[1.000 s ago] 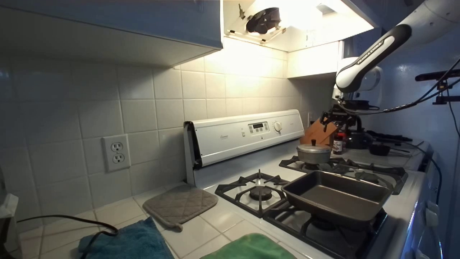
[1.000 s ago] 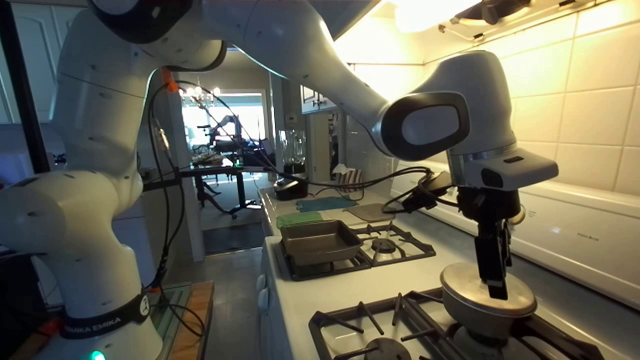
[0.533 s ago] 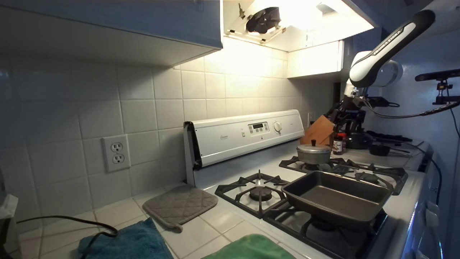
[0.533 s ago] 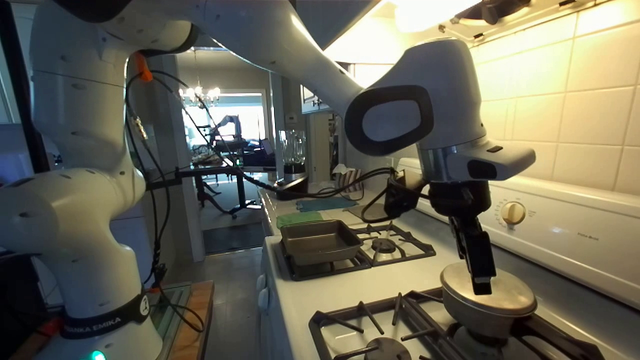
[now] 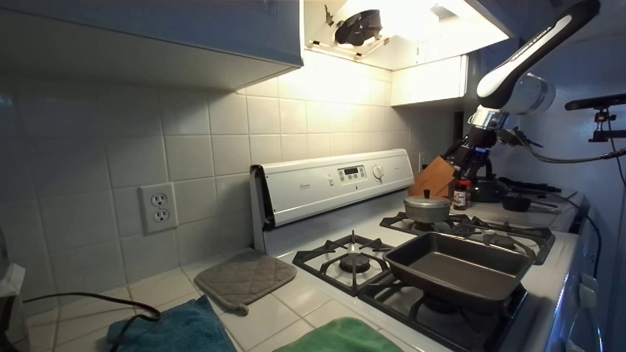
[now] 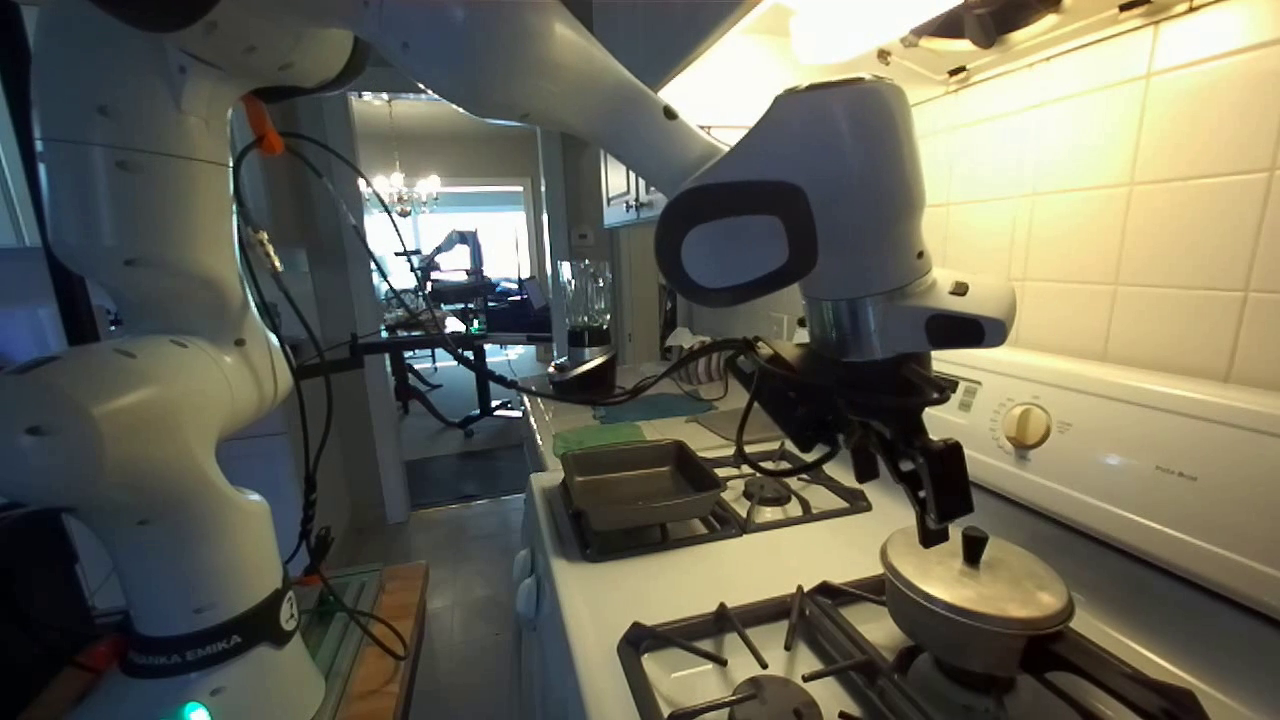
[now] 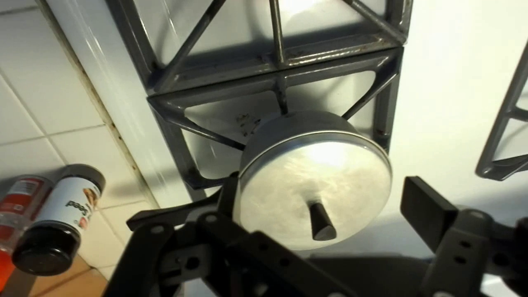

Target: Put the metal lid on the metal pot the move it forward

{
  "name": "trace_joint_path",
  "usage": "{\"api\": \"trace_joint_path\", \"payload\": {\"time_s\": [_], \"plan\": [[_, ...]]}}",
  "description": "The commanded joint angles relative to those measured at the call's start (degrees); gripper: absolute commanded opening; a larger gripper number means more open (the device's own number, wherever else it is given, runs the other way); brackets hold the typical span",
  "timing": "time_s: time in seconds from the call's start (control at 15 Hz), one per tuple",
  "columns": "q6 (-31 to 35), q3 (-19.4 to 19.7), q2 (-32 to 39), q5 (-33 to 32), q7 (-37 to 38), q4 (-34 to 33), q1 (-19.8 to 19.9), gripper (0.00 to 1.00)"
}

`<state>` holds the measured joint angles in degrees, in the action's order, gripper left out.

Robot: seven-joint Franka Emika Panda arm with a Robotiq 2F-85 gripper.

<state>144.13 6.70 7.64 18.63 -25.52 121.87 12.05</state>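
The metal pot (image 6: 950, 632) stands on a rear burner grate; it also shows in an exterior view (image 5: 427, 213) and in the wrist view (image 7: 288, 126). The shiny metal lid (image 6: 1000, 588) sits flat on the pot, with its dark knob (image 6: 973, 546) upright. In the wrist view the lid (image 7: 288, 185) fills the space seen between the fingers. My gripper (image 6: 900, 505) is open and empty, tilted, above and beside the lid's edge, apart from the knob. In the wrist view the gripper's two fingers (image 7: 324, 192) are spread wide on either side of the lid.
A dark rectangular pan (image 5: 459, 266) rests on a front burner. Bottles (image 7: 62, 218) and a wooden block (image 5: 435, 177) stand beyond the pot. The stove's back panel (image 6: 1120, 440) rises close behind it. A grey mat (image 5: 247, 278) and a green cloth (image 5: 342, 336) lie on the counter.
My gripper has moved up and away from over the lid's knob, and has turned, so its fingers now show apart. The knob is now uncovered. The pot and lid have not moved.
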Motion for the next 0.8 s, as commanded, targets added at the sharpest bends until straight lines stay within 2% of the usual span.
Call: {"api": "trace_joint_path", "payload": {"time_s": [0.0, 0.27, 0.33, 0.4, 0.73], "plan": [[-1.68, -1.34, -3.43, 6.84, -13.72, 3.07, 1.84, 1.0], [-1.49, -0.27, -4.57, 9.29, -18.51, 4.6, 1.65, 1.0], [-0.92, -0.04, -4.85, 9.62, -18.29, 5.08, 1.55, 1.0], [-1.04, 0.18, -2.55, 7.14, -15.67, 2.72, 0.93, 1.0], [-1.04, 0.43, -3.07, 7.56, -16.01, 3.31, 0.91, 1.0]]}}
